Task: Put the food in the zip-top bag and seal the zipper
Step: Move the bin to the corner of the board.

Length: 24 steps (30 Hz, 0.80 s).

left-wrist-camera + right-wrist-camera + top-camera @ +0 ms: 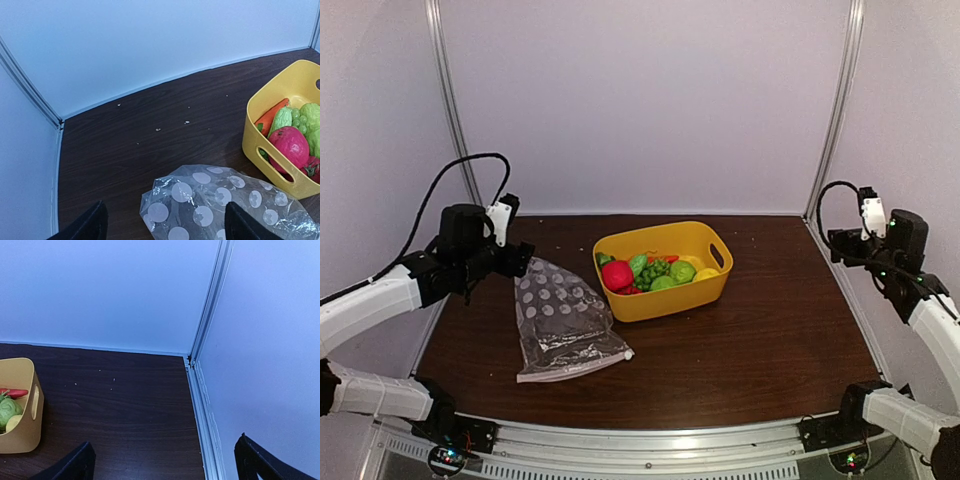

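The food (655, 272), glossy red, green and yellow toy pieces, lies in a yellow basket (665, 232) at the table's middle. The left wrist view shows a pink-red fruit (290, 145), an orange carrot (270, 117) and green pieces (312, 117). The dotted zip-top bag (563, 320) lies flat and to the left of the basket, its zipper (575, 367) along the near edge. My left gripper (517, 260) hovers open over the bag's far end (200, 200), holding nothing (165, 222). My right gripper (840, 243) hangs open and apart from everything at the far right (165, 460).
White enclosure walls with metal corner posts (832, 110) close in the back and sides. Small pale crumbs (186, 122) dot the dark wood table (760, 340) behind the bag. In the right wrist view the basket (25, 435) sits at the left edge.
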{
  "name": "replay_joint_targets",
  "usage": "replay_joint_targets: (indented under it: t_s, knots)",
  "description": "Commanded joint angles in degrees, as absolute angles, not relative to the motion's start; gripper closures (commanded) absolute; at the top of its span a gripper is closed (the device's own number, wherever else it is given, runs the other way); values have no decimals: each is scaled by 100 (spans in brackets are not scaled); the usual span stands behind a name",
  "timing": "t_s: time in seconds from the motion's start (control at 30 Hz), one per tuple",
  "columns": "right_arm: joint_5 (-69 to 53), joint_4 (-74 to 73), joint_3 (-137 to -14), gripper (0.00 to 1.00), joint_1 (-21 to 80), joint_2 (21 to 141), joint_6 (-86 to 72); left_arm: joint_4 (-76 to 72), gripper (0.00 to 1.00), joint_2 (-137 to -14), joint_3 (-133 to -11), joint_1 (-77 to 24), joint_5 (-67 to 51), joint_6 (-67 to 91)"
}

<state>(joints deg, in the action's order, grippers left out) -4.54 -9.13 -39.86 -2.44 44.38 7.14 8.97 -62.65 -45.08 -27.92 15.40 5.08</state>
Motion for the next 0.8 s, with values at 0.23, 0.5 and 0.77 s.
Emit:
replay_joint_targets:
  t_s: [0.23,0.5,0.77]
  knots:
    - [-2366,-1362,-3739,9,-390,4404,2047,202,20,-6169,-4354,-2657,454,523]
    - [-2626,-2243,-4768,26,702,5489,3051,60,25,-6158,-4296,-2703,-547,343]
    - [-1879,-2773,-5782,38,2480,7130,4111,281,25,-6320,-4399,-2850,-712,215]
